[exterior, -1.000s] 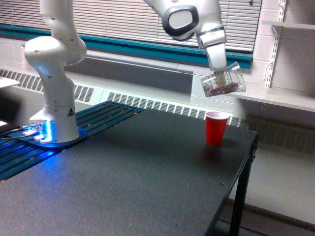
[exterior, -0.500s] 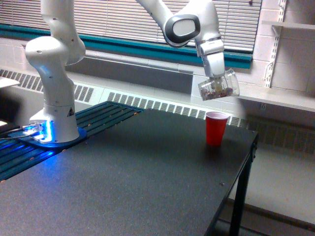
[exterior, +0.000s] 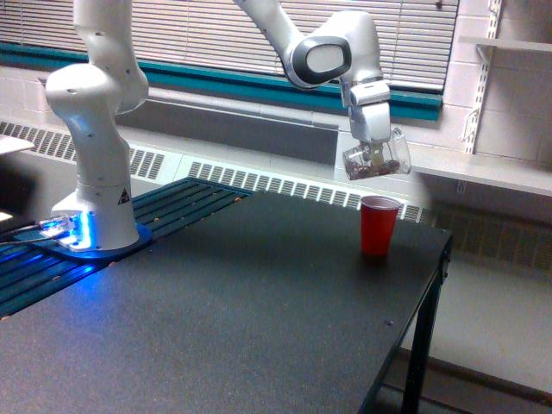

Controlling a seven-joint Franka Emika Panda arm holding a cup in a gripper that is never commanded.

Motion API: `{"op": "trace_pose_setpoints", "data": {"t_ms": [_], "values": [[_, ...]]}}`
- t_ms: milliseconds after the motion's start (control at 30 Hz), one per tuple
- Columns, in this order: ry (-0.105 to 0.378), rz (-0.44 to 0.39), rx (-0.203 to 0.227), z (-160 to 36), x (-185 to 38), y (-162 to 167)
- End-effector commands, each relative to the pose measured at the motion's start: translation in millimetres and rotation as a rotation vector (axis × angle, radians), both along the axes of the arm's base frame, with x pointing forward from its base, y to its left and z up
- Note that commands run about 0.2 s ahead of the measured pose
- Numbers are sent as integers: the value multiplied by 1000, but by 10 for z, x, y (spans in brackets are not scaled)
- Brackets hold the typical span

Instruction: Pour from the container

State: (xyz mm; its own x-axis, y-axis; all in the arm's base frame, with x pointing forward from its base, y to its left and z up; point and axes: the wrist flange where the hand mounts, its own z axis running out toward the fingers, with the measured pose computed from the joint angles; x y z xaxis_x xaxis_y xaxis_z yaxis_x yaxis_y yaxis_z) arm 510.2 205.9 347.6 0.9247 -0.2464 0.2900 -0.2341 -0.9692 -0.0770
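Exterior view: Franka arm reaching in from its base on the exterior view's left, gripper [exterior: 373, 145] clamped on the clear plastic pitcher-cup [exterior: 376, 160]; fingers themselves not resolvable behind the plastic, so the exact hold on the handle cannot be told. Pitcher-cup held in the air, tipped well over toward its side, reddish and pale bits [exterior: 371, 169] gathered along the lower wall. Which end is the mouth not clear at this resolution. Hanging above and slightly to the exterior view's left of the red plastic cup [exterior: 379, 224], clearly apart from it, nothing seen falling between them.

Red cup standing upright near the far right corner of the dark table [exterior: 224, 310], mouth open upward. Likely placed as the receiver, hence the pitcher-cup carried over it and not elsewhere on the bare tabletop. Tilt probably a setup for the pour, with contents resting short of the lip. Judged early in the pour: alignment over the red rim nearly there, further tipping needed. Risk of bits missing the small mouth and scattering over the table edge close by.
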Motion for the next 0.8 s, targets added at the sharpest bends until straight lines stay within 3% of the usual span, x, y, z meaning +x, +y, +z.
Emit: {"op": "trace_pose_setpoints", "data": {"t_ms": [33, 467, 800], "values": [[27, 12, 10, -112, -134, 207], [106, 32, 25, -319, -306, 380], [172, 45, 6, -346, -333, 315]]}}
